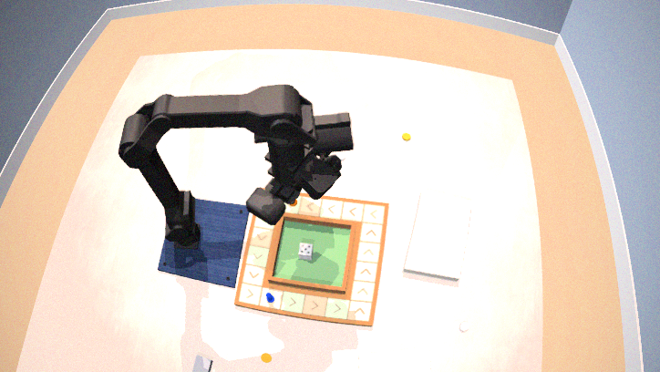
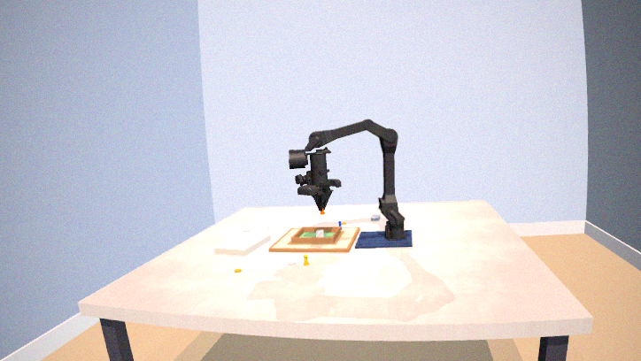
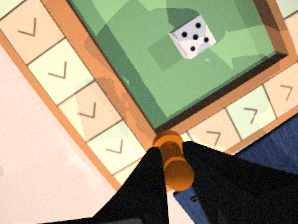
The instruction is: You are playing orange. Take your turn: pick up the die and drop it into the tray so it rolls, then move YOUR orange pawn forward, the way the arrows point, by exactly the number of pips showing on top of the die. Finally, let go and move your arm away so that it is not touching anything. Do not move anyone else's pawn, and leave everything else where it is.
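Note:
My gripper (image 2: 321, 209) (image 3: 171, 153) is shut on the orange pawn (image 1: 293, 201) (image 2: 322, 212) (image 3: 178, 175). It holds the pawn in the air, clear above the board (image 1: 337, 308) (image 2: 309, 249), over the far-left part of the track in the top view. The white die (image 1: 304, 251) (image 2: 320, 234) (image 3: 194, 37) rests in the green tray (image 1: 352, 256) (image 3: 97, 60). Its top shows a pip near each corner and one in the centre. The blue pawn (image 1: 270, 297) (image 2: 340, 225) stands on the near track row. The arm hides some squares.
A yellow pawn (image 2: 305, 260) stands on the table off the board. Yellow discs (image 1: 406, 137) (image 1: 265, 357) lie on the table. A white slab (image 1: 438, 235) (image 2: 242, 244) lies beside the board, opposite the blue base mat (image 1: 217, 240). The tray has raised walls.

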### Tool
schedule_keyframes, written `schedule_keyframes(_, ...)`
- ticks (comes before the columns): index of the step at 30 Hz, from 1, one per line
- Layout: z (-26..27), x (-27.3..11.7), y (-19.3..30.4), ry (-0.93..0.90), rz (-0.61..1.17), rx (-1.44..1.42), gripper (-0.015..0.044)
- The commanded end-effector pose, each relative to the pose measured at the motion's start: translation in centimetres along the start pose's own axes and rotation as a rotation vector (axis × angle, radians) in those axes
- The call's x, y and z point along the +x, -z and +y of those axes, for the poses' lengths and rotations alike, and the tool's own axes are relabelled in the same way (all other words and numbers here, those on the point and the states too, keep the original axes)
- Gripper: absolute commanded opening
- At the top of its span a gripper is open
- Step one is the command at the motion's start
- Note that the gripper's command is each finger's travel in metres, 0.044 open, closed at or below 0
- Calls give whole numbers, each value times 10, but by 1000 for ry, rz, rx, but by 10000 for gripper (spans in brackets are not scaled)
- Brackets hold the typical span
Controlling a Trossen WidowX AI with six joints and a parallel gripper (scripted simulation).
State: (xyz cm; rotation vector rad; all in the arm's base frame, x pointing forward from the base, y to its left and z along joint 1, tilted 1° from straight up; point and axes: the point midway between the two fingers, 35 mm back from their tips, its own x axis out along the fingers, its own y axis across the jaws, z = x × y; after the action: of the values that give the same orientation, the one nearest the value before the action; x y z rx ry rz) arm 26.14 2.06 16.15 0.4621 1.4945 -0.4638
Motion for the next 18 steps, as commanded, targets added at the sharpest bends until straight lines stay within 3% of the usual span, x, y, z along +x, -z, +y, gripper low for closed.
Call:
schedule_keyframes(1, -16, 6, 3, -1, -1, -4, 0)
schedule_keyframes(18, -82, 42, 22, 4, 0, -4, 0)
